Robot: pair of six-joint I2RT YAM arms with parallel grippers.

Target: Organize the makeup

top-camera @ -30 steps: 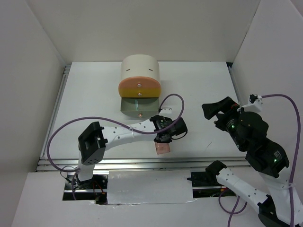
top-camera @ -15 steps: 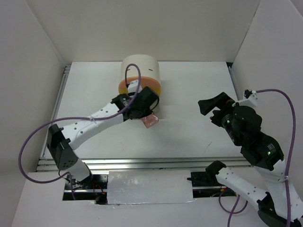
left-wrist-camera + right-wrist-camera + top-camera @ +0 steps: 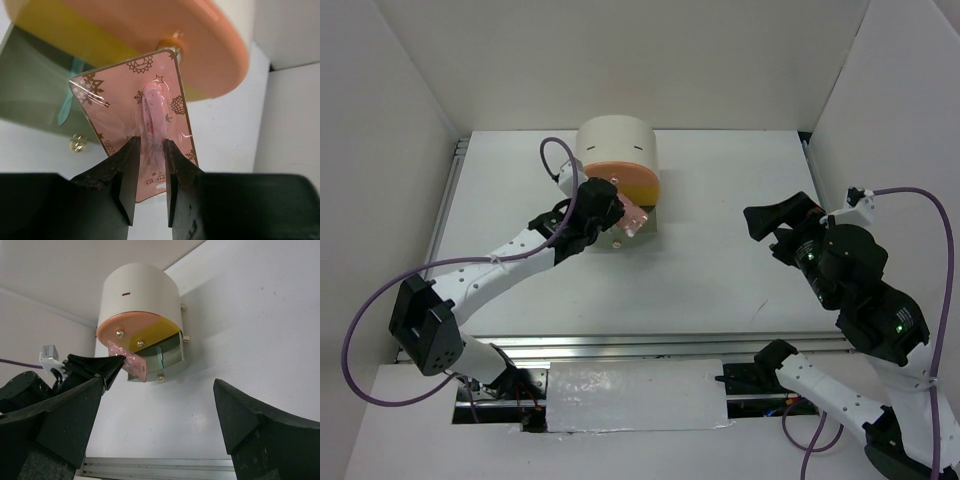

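Note:
My left gripper is shut on the flat pink card pack, one piece of the makeup. It holds the pack tilted in the air in front of the cream drum box. In the left wrist view both fingers pinch the pack at its near end, and its far corner lies by the orange drawer front. The grey drawer at the bottom stands pulled out, with a pale teal stick inside. My right gripper hovers open and empty to the right, facing the box.
A yellow drawer front sits between the orange one and the grey drawer. A brass knob marks the grey drawer's front. White walls enclose the table, and an aluminium rail runs along its near edge.
The left arm swung from the table's near middle up to the box, carrying the pink pack to the drawer fronts. The right arm shifted only slightly.

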